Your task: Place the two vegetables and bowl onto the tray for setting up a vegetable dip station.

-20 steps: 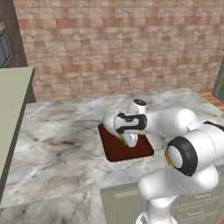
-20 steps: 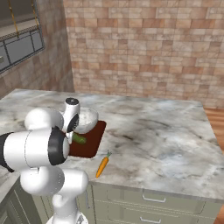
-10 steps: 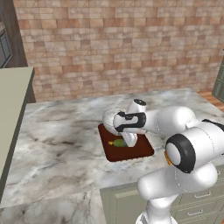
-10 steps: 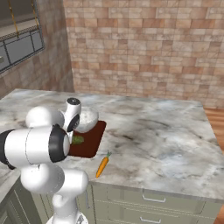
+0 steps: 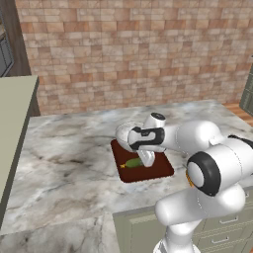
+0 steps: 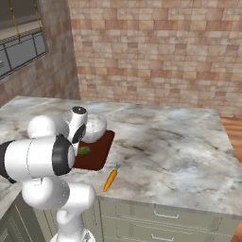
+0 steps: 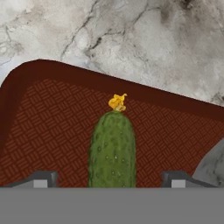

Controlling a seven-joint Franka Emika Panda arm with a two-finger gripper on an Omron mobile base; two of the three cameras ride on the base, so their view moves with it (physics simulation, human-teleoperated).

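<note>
Change: Jaws have spread since a second ago; the gripper [image 7: 112, 179] that was holding the cucumber [image 7: 112, 148] now stands wide, fingertips clear of it on both sides.
Gripper: open, holding nothing, low over the tray [image 5: 160, 170], the cucumber lying between its fingertips [image 7: 41, 178] without contact.
Cucumber: resting flat on the tray's patterned floor, seen in the left base view [image 5: 134, 162] just beside the hand, nearer the tray's front edge.
Cucumber axis: long axis runs along the hand's line of sight; the end with the small yellow flower stub points away from the hand, toward the tray's far rim. In the left base view it lies roughly left to right, stub end to the left.
Bowl: on the tray's back part [image 6: 94, 127], just beside the cucumber; its grey rim shows at the lower right of the hand view [image 7: 212, 166].
Carrot: on the desk [image 6: 111, 178], off the tray, near its right front corner, green tip pointing away from the desk's front edge.
Desk: marble top [image 6: 179, 151], carrying tray and carrot.
Meaning: cucumber looks released and delivered; bowl is already in place. By my reckoning two of three items are done and the carrot is what remains.
Next: likely lift clear of the tray without nudging the cucumber or bowl, then go to the carrot.
</note>
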